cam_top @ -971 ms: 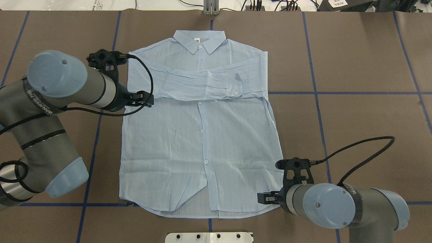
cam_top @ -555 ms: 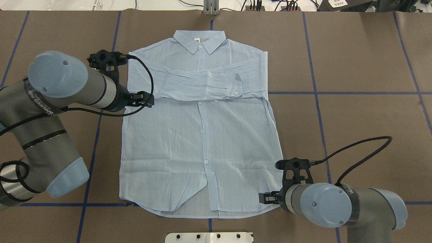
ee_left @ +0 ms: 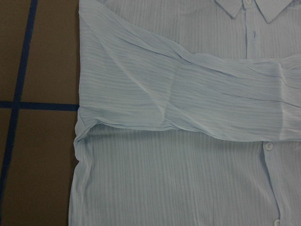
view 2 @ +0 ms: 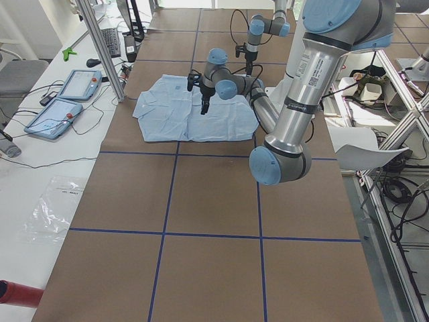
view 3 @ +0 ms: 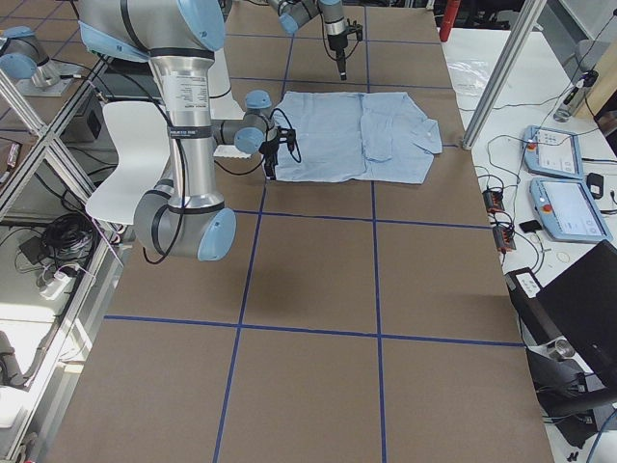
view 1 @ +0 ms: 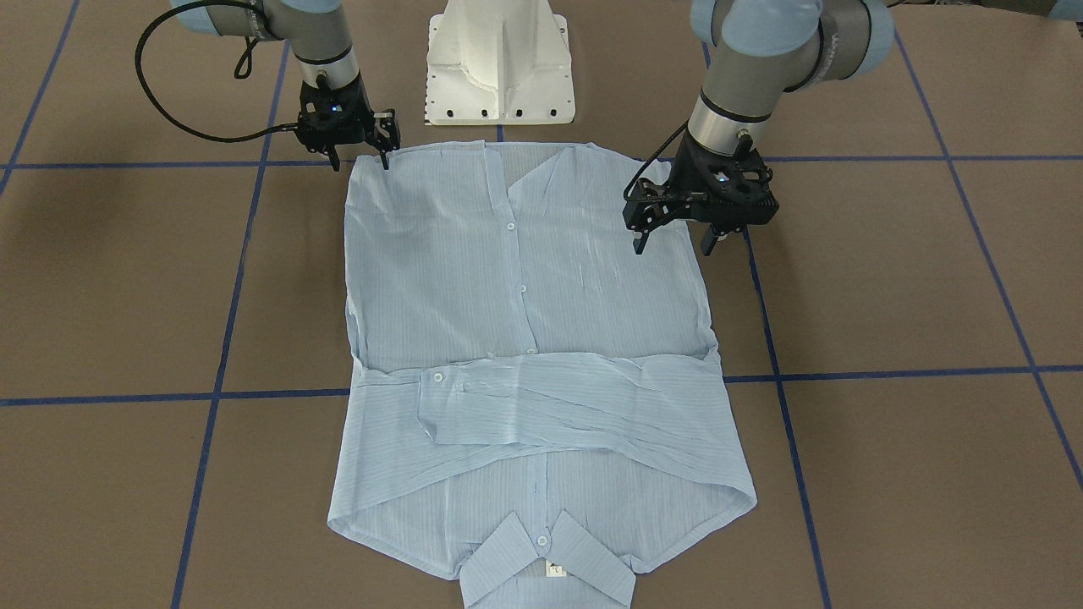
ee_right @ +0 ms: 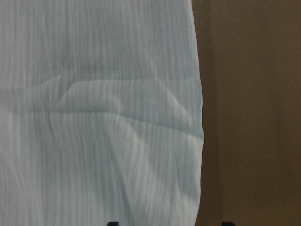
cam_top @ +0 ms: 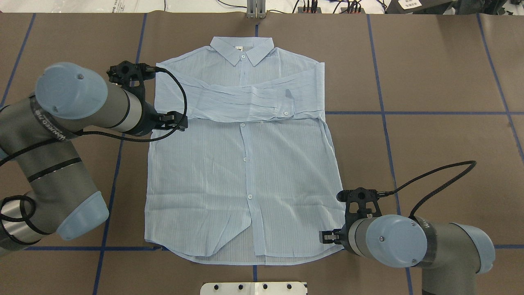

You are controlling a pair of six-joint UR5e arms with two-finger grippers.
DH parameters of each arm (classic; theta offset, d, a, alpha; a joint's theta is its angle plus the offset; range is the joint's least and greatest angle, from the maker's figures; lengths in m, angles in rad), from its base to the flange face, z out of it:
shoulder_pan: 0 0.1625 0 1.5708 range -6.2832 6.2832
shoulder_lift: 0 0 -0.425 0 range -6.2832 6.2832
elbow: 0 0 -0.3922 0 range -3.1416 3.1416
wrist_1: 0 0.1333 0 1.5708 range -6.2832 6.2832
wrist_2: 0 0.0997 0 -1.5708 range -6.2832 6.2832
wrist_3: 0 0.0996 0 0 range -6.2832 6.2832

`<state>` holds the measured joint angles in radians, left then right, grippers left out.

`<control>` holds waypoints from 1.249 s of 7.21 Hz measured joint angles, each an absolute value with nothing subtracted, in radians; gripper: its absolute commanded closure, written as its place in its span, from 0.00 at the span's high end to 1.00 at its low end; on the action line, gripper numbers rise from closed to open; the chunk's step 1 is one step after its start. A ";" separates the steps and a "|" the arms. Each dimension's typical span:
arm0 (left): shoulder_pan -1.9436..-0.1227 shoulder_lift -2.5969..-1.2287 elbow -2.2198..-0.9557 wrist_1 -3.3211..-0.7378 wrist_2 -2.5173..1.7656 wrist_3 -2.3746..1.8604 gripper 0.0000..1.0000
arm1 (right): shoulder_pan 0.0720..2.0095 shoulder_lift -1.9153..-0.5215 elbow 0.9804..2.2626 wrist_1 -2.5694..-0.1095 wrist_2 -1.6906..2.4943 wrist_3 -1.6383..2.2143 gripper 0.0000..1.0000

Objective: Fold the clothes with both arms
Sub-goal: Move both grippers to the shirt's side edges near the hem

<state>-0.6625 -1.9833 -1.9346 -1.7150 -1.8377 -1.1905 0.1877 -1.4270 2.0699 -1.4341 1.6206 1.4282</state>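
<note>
Seen from overhead, the right gripper (view 1: 360,156) hangs at the 5 o'clock corner of the shirt (cam_top: 245,172), low over the hem. Its fingers are spread, and the wrist camera shows the cloth's side edge running between the two tips. The shirt lies flat and face up in the middle of the brown table (cam_top: 430,82), buttoned, with its hem at 6 o'clock. Further on, the left gripper (view 1: 673,241) hovers over the shirt's 9 o'clock edge with its fingers also spread and empty. Beyond it, the sleeves (cam_top: 241,102) are folded across the chest. The collar (cam_top: 242,49) points to 12 o'clock.
</note>
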 measured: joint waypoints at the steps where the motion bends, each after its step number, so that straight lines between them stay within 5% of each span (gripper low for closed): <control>1: -0.663 -1.983 -1.935 -1.715 -1.838 -1.190 1.00 | 0.187 -1.428 2.066 -1.435 1.635 1.428 0.57; 3: -0.663 -1.983 -1.936 -1.715 -1.837 -1.191 1.00 | 0.188 -1.430 2.057 -1.436 1.644 1.428 0.22; 5: -0.663 -1.984 -1.938 -1.714 -1.836 -1.191 1.00 | 0.199 -1.428 2.061 -1.436 1.662 1.428 0.00; 9: -0.666 -1.975 -1.943 -1.708 -1.837 -1.196 1.00 | 0.227 -1.421 2.088 -1.433 1.681 1.435 0.00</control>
<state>-0.6656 -1.9753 -1.9431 -1.7083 -1.8373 -1.1955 0.2266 -1.4207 2.0884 -1.4328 1.6811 1.4345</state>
